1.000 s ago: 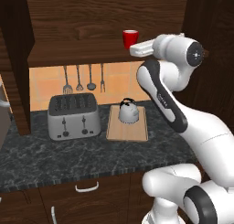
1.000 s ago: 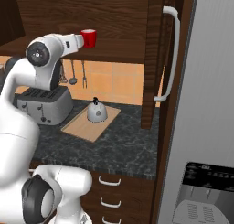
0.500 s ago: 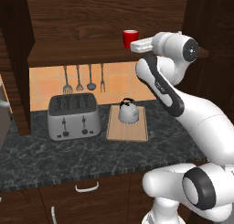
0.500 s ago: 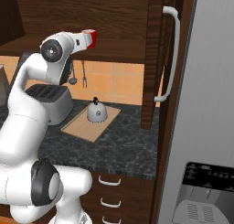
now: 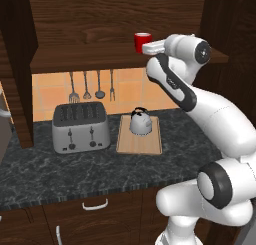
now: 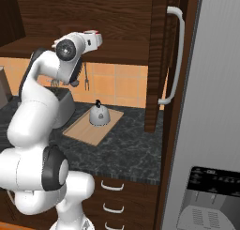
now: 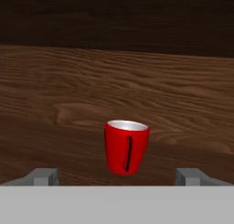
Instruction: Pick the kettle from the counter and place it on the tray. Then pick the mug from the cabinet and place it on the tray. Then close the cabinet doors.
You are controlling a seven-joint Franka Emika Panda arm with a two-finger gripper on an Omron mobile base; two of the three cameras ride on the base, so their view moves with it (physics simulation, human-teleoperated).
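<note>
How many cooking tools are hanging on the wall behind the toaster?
4. The utensils hang in a row on the orange tiles under the cabinet shelf, above the toaster. The arm may hide more.

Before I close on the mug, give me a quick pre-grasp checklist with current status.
1. Kettle already on the tray: ok.
2. Tool open, fingertips spread wider than the mug: ok.
3. Mug centred between the fingertips in the hand view: ok.
4. Mug upright on the cabinet shelf: ok.
5. Tool far enough forward to enclose the mug: cannot tell.
6. Cabinet door open, clear of the arm: ok.
</note>
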